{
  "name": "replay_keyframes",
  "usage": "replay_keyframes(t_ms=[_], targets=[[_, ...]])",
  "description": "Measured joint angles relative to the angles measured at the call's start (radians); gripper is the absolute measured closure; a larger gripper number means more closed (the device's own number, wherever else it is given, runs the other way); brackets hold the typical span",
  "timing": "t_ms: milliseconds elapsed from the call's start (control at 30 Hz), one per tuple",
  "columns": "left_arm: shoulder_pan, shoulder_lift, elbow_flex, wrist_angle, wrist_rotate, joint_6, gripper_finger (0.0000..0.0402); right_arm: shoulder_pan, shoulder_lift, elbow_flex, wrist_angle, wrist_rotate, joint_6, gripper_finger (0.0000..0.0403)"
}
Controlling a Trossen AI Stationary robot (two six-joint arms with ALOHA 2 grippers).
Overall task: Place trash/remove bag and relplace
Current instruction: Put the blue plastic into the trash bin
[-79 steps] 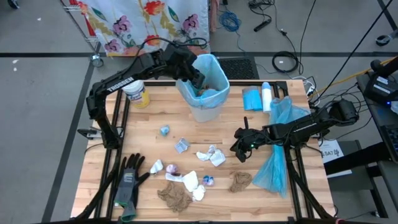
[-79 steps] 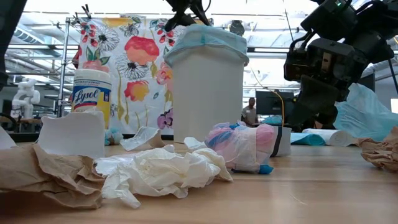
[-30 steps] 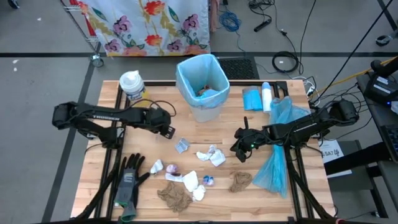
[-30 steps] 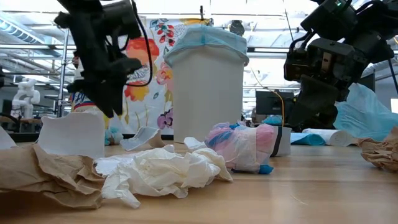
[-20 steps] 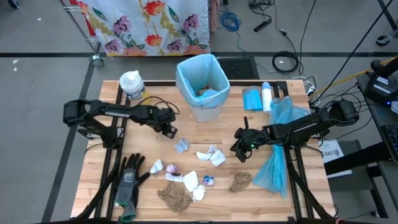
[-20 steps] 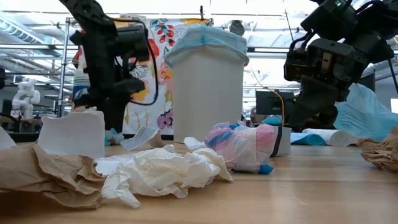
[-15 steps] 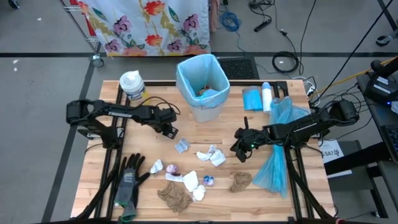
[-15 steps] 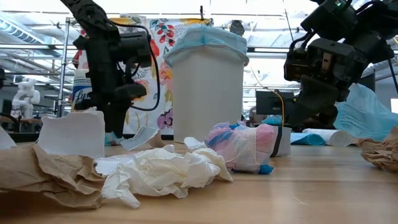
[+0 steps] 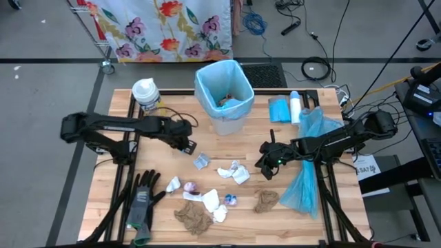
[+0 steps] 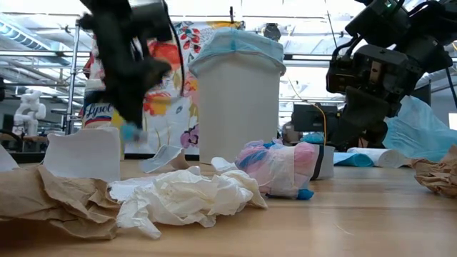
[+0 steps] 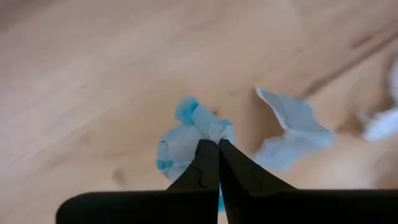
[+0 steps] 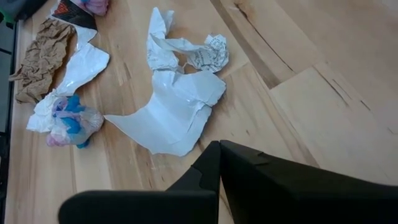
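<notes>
Lifted off the bench (image 9: 313, 220) since half a second ago: left end effector (image 9: 185, 145), now clamped shut on one small blue wad (image 11: 186, 140), raised just above the boards left of the bin (image 9: 225, 96). Seen in the low view hanging at the fingertips, clear of the wood. Right end effector (image 9: 264, 165) unmoved, fingers pressed together on nothing, hovering right of the scattered trash (image 9: 210, 200).

Left lying on the boards, counted from above: two brown paper towels, one near the front edge (image 9: 193, 218), one toward the right (image 9: 266, 200); roughly five white scraps; two bluish-purple wrappers. One pair of gloves (image 9: 142, 198) at front left. One wipes canister (image 9: 147, 96) beside the bin. One loose blue bag (image 9: 307, 172) draped at the right.
</notes>
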Motion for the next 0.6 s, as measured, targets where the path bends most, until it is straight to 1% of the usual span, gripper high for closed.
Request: replay_keyframes(t_ms=[133, 267, 333, 467, 600], targets=[[-0.013, -0.062, 0.120, -0.108, -0.055, -0.001, 0.0400, 0.000, 0.000, 0.000, -0.011, 0.000, 0.000, 0.0403], [0.005, -0.073, 0.290, -0.256, -0.114, 0.017, 0.0400, 0.000, 0.001, 0.000, -0.007, 0.005, -0.019, 0.0403], [0.023, -0.067, 0.384, -0.328, -0.145, 0.058, 0.0401, 0.000, 0.003, 0.000, -0.001, 0.012, -0.023, 0.0403], [0.067, -0.035, 0.581, -0.407, -0.183, 0.140, 0.0401, 0.000, 0.009, 0.000, 0.001, 0.032, -0.018, 0.0403], [0.120, 0.016, 0.766, -0.427, -0.202, 0.219, 0.0401, 0.000, 0.010, 0.000, 0.000, 0.030, -0.015, 0.0403]])
